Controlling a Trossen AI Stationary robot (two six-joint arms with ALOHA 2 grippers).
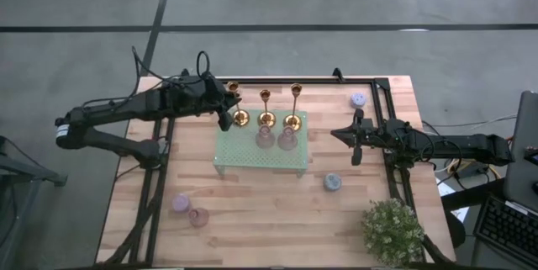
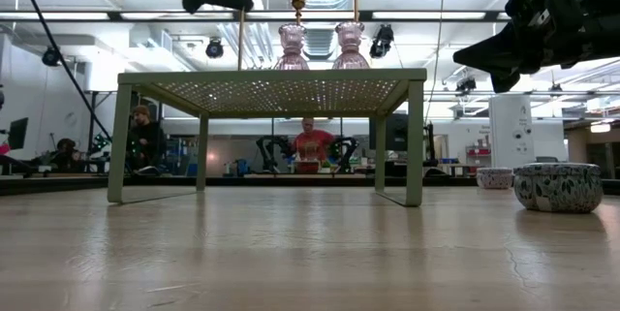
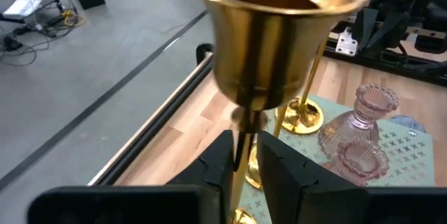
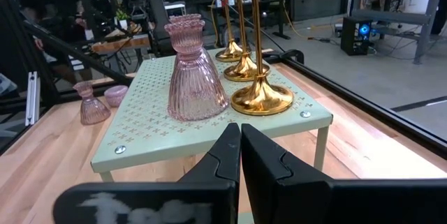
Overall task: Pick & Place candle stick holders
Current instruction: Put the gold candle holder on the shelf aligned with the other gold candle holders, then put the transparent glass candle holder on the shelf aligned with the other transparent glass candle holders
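Left gripper at the shiny gold candlestick, upper centre of frame.
Its fingers pinch the thin stem; right gripper, centre right, has fingers pressed together.

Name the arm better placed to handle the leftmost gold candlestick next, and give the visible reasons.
Left. The left gripper is already at the leftmost gold candlestick on the green perforated stand, its fingers closed around the stem. The right gripper waits off the stand's right side, shut and empty.
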